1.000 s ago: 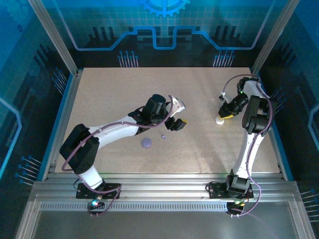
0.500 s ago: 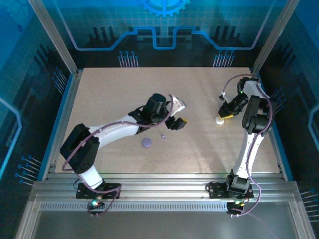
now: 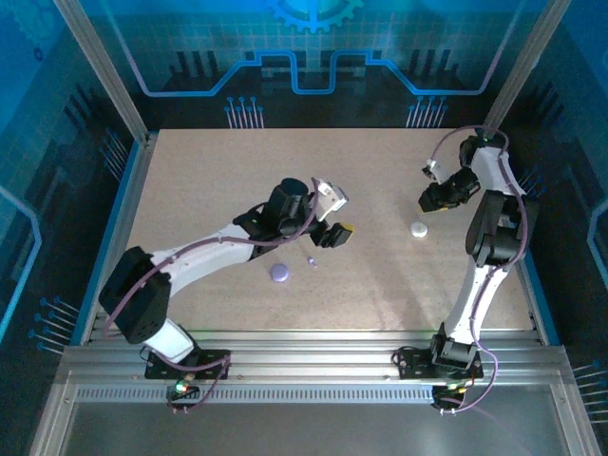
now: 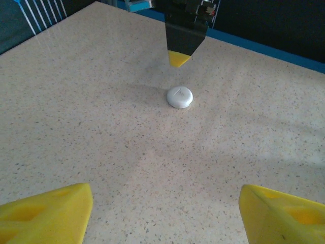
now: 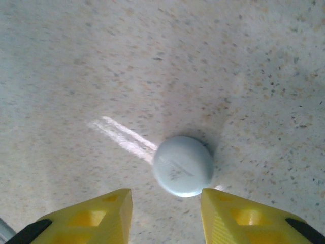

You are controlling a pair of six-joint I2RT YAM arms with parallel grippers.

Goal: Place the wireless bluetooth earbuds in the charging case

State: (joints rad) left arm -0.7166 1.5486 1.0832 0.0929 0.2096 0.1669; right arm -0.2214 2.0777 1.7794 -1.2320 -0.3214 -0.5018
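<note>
Two robot arms reach over a speckled beige table (image 3: 209, 180), boxed in by blue-lit walls (image 3: 313, 57), with a ribbed metal rail (image 3: 313, 366) along the near edge. The left arm (image 3: 209, 252) slants across the middle of the table. Its forearm passes close beside the lavender disc (image 3: 278, 273), one round part of the charging case, which lies flat near the table's centre. A tiny purple earbud (image 3: 312, 261) rests just to the right of that disc, apart from it and just short of the left gripper (image 3: 337, 231). The left gripper's yellow fingers (image 4: 45, 213) are spread wide and hold nothing. Well across the table on the right sits the white disc (image 3: 419, 228), the case's other round part. It is smooth and slightly domed, with a faint mark pressed into its top, and a thin streak of light crosses the table beside it. The right gripper (image 3: 435, 198) hangs above the table just beyond the white disc. Its yellow fingers (image 5: 86, 216) are parted, with the disc lying ahead of their tips rather than between them, so it grasps nothing. Counted on the table are two discs, one lavender and one white, and one purple earbud.
</note>
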